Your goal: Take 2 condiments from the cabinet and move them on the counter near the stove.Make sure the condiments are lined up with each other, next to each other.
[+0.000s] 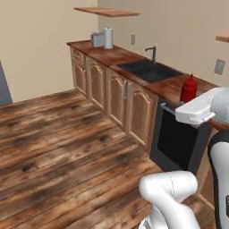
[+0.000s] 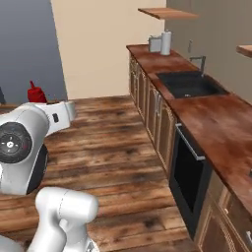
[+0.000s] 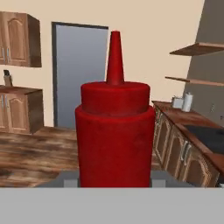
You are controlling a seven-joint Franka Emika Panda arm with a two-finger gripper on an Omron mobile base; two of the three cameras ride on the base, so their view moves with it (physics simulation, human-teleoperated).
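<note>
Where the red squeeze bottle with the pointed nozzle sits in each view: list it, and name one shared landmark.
Left base view: red squeeze bottle at right, just above the white arm, in front of the counter.
Right base view: at the left edge, poking up behind the white arm.
Hand view: centre, upright, very close.
Shared landmark: the white cylinder at the counter's far end.
</note>
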